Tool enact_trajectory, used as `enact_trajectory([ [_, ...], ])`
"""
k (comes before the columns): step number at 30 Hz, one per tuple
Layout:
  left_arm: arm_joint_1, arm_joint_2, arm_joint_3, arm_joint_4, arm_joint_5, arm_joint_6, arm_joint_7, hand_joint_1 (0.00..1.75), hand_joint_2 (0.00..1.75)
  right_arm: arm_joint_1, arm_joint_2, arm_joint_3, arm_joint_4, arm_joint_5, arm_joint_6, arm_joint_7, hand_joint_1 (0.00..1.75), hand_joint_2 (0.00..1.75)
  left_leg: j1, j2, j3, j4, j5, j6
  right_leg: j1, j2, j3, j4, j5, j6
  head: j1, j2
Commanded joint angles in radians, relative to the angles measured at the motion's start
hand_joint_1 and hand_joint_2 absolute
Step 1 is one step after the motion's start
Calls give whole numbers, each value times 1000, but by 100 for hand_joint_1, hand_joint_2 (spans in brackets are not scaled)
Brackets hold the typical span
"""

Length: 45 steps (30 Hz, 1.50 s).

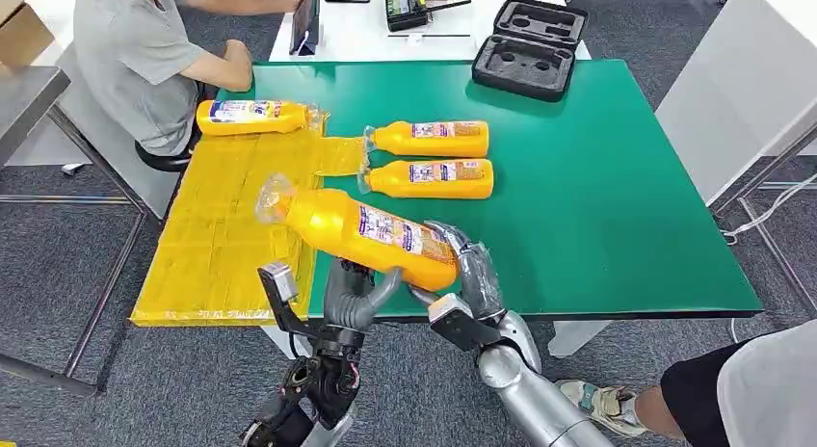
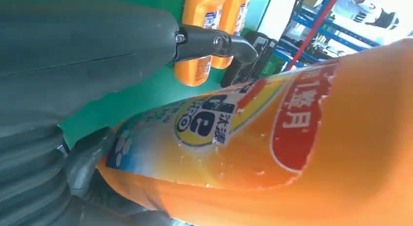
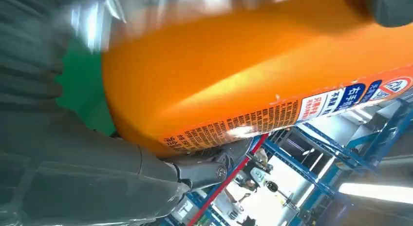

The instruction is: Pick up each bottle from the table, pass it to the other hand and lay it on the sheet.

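An orange bottle with a clear cap hangs tilted over the front edge of the green table, cap toward the yellow sheet. My right hand grips its base end, fingers wrapped round the body. My left hand sits under the bottle's middle. Its thumb touches the label side, while a finger stands apart above it. Two more orange bottles lie side by side on the table. Another bottle lies on the sheet's far end.
A person in a grey shirt sits at the far left corner, close to the sheet. A black foam case lies at the table's far edge. Another person's leg and shoe show near my right arm.
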<state>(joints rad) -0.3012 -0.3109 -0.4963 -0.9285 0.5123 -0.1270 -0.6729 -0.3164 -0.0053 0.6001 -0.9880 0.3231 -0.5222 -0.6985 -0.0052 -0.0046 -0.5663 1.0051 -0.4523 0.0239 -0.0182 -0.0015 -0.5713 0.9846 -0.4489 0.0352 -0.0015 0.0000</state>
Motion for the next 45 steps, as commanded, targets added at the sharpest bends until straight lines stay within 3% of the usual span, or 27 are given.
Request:
enact_trajectory([
  [1,-25,13,-30,15,10,-37,-25,0,175,-36,-5,35,38,-13,24,0,154,175,1,1,1,0,0,-2,1,1,1,-1,0,-2,0,0],
  [2,-20,15,-24,1,2,-41,-25,131,175,-38,-3,35,42,-16,31,0,150,175,2,1,1,1,-1,-2,2,1,2,-1,0,-2,0,0],
  [3,-15,15,-22,-7,-5,-49,-25,159,175,-38,-4,37,43,-20,38,0,147,175,1,1,1,0,0,-2,1,1,1,0,0,-2,0,0],
  [4,-15,15,-22,-7,-5,-49,-25,159,175,-38,-4,37,43,-20,38,0,147,175,1,1,1,0,0,-1,1,1,1,0,0,-1,0,0],
  [5,-10,15,-18,-15,-13,-56,-25,171,175,-38,-2,39,45,-23,43,0,140,175,1,1,0,0,0,-1,1,1,0,0,0,-1,0,0],
  [7,-2,10,-5,-23,-28,-69,-25,175,175,-38,-1,38,43,-41,64,0,134,175,1,1,1,0,0,-1,1,1,1,0,0,-1,0,0],
  [9,2,5,7,-26,-30,-98,-25,175,175,-38,-3,39,37,-56,80,0,113,175,1,2,1,0,-1,-2,1,2,1,-1,0,-2,0,0],
  [10,2,5,7,-26,-30,-98,-25,175,175,-38,-3,39,37,-56,80,0,113,175,1,1,1,0,0,-1,1,1,1,0,0,-1,0,0],
  [11,4,3,13,-30,-35,-108,-25,175,175,-39,-4,41,34,-61,87,0,94,175,0,1,0,0,0,-1,1,0,0,0,0,-1,0,0],
  [12,6,0,19,-30,-40,-111,-25,175,175,-39,-6,41,31,-67,92,0,59,175,1,1,1,0,-1,-2,1,1,1,-1,0,-2,0,0],
  [13,7,-2,23,-31,-42,-113,-25,175,175,-39,-6,41,28,-71,94,0,47,175,1,1,1,0,0,-1,1,1,1,0,0,-1,0,0],
  [17,10,-6,36,-27,-39,-135,-25,175,175,-40,-10,44,20,-79,101,0,84,175,1,1,1,1,-1,-2,1,1,1,0,0,-2,0,0],
  [18,11,-7,39,-28,-40,-139,-25,175,175,-40,-11,45,17,-83,105,0,136,175,1,1,0,1,-1,-1,1,1,1,0,0,-2,0,0],
  [20,19,-7,46,-38,-46,-155,-25,175,175,-37,-13,48,13,-86,112,0,141,175,1,1,1,1,-1,-2,2,1,1,-1,0,-2,0,0],
  [22,24,-8,52,-42,-53,-166,-25,175,175,-36,-14,50,7,-93,119,0,124,175,1,1,1,0,0,-1,1,0,1,0,0,-1,0,0],
  [24,27,-11,60,-40,-58,-175,-25,175,175,-33,-13,49,6,-105,132,0,2,175,1,1,1,0,-1,-1,1,1,1,0,0,-1,0,0],
  [32,39,-17,89,-53,-99,-181,-25,175,175,-32,-6,42,33,-108,162,0,0,175,1,1,1,0,-1,-1,1,1,1,-1,0,-1,0,0],
  [42,40,-25,126,-104,-211,-72,-25,175,175,-31,-13,28,23,-107,148,0,0,175,0,0,0,0,0,-1,0,0,0,0,0,-1,0,0],
  [45,52,-13,123,-199,-425,176,-25,175,175,-16,-6,15,14,-95,135,0,0,175,2,1,1,1,-1,-2,2,0,2,0,0,-2,0,0],
])
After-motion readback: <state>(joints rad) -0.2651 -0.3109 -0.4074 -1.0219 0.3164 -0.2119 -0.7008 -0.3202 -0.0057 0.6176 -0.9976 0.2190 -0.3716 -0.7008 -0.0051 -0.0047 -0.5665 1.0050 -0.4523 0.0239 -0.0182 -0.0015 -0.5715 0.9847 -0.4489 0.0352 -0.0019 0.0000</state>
